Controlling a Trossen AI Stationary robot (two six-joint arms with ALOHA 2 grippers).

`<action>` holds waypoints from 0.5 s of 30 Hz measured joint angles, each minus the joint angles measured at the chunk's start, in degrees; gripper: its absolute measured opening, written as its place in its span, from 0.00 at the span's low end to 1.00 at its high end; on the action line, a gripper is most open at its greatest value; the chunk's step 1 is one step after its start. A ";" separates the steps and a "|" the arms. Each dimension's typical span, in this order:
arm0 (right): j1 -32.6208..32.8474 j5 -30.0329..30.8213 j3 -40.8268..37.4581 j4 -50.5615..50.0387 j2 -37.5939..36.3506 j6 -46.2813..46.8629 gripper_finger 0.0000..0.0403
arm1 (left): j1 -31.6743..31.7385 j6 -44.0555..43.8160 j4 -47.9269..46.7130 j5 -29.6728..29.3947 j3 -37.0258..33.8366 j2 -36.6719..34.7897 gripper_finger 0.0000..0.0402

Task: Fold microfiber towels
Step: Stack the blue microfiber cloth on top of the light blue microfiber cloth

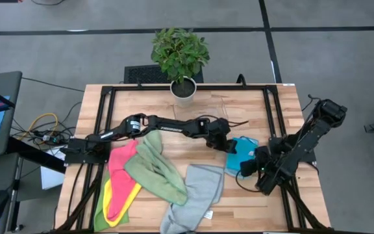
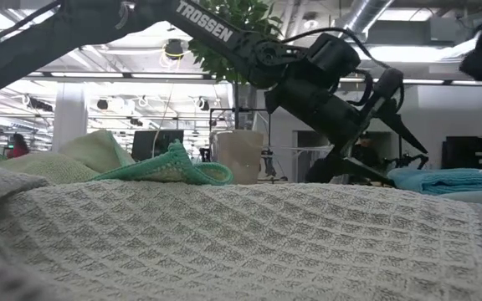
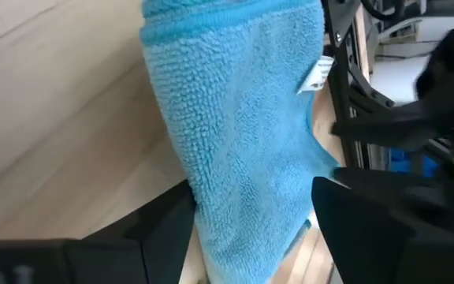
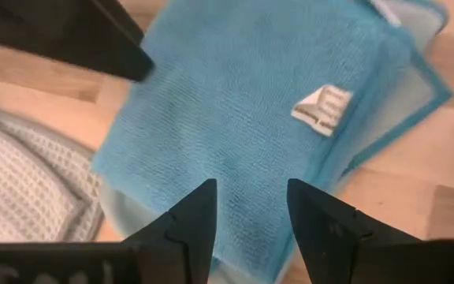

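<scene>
One blue towel (image 1: pixel 241 156) folded small and flat on another, paler folded towel, over on the right side of the table (image 1: pixel 239 107). Left gripper (image 1: pixel 224 144) low at the blue towel's near edge, fingers (image 3: pixel 160 229) apart on each side of it and pinching nothing. Right gripper (image 1: pixel 250 168) close above the same towel from the other side, fingers (image 4: pixel 191 217) apart too, holding nothing (white tag (image 4: pixel 322 108) showing on top). So two towels looking done, and plenty left: a grey towel (image 1: pixel 197 198) in a loose heap in the middle front, a green towel (image 1: pixel 154 166) rumpled beside it, a pink towel (image 1: pixel 119 182) lying on a yellow towel (image 1: pixel 127 203) at the left front, all touching or piled over each other. Not much free room near the front edge, full of cloth. More bare wood toward the back, near the plant pot (image 1: pixel 183 90). Black frame bars along the table sides, so careful swings there. Both arms near each other over the blue towel, easy to bump.
</scene>
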 joint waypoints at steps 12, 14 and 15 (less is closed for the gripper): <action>4.08 -8.53 -7.50 8.30 0.37 2.48 0.45 | 0.45 2.41 -9.44 0.71 0.06 -4.50 0.63; 5.01 -8.44 -7.51 8.29 0.37 3.88 0.45 | 0.01 2.91 -9.44 -0.22 0.03 -5.84 0.63; 5.37 -8.43 -7.51 8.28 0.37 4.27 0.45 | -0.50 3.14 -8.88 -1.33 0.02 -6.66 0.63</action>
